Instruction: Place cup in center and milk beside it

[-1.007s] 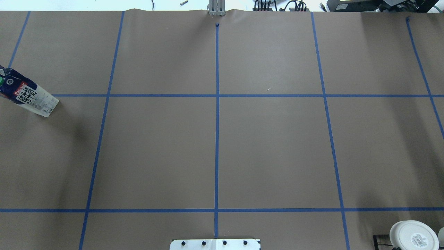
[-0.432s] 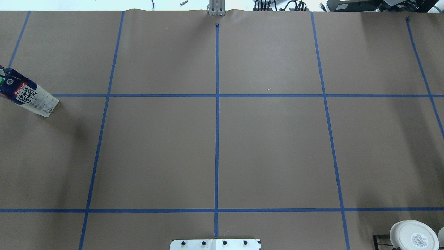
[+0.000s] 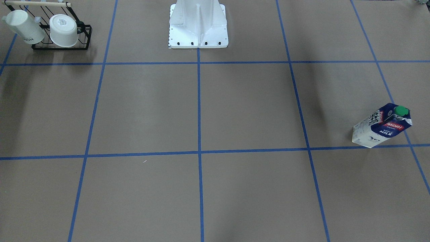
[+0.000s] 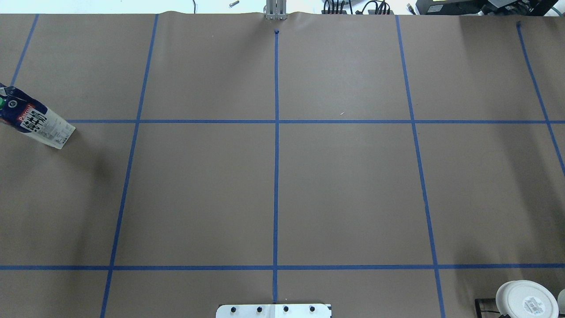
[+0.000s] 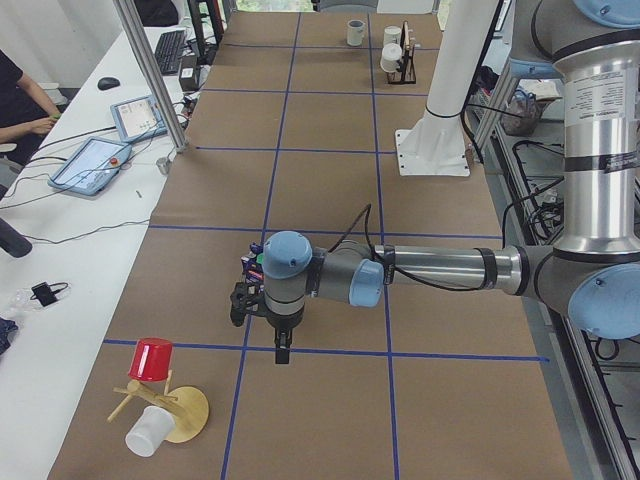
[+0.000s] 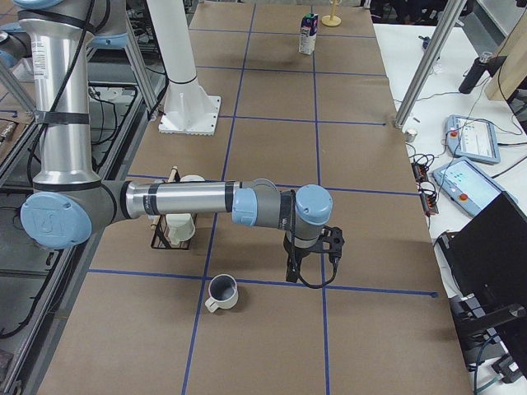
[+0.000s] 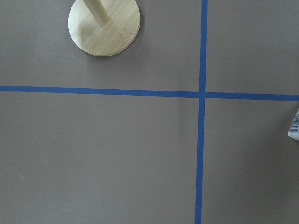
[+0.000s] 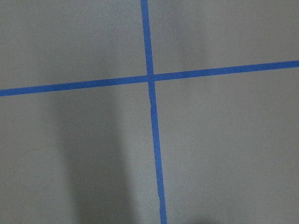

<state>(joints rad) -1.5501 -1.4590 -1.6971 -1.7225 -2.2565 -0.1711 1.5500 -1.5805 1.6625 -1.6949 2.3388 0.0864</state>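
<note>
So, the milk carton (image 3: 381, 126) is found standing upright on the table (image 3: 252, 107), well away from the center crossing (image 3: 199, 153). It's out toward the robot's left end, with its base right by the tape line (image 3: 268, 150) that runs through that crossing. The green cap is up top.

The plain white cup (image 6: 222, 292) is parked well apart from the center crossing too, but on the other side, toward the robot's right end and nearer the robot's edge. It's stood mouth up, with the dark grey inside showing.

The left gripper (image 5: 283, 352) is hung pointing down, a bit further out from the center crossing than the milk carton, which is partly hidden behind the wrist. The right gripper (image 6: 290, 271) is pointed down as well, near the cup but apart from it. Both are only caught in the side views, so fingers apart or together can't be told.

A black wire rack (image 3: 67, 49) with two white mugs (image 3: 63, 31) is sat on the cup's side of the center crossing. A wooden mug tree (image 5: 185, 412) with a red cup (image 5: 152, 358) is set beyond the left gripper.
</note>
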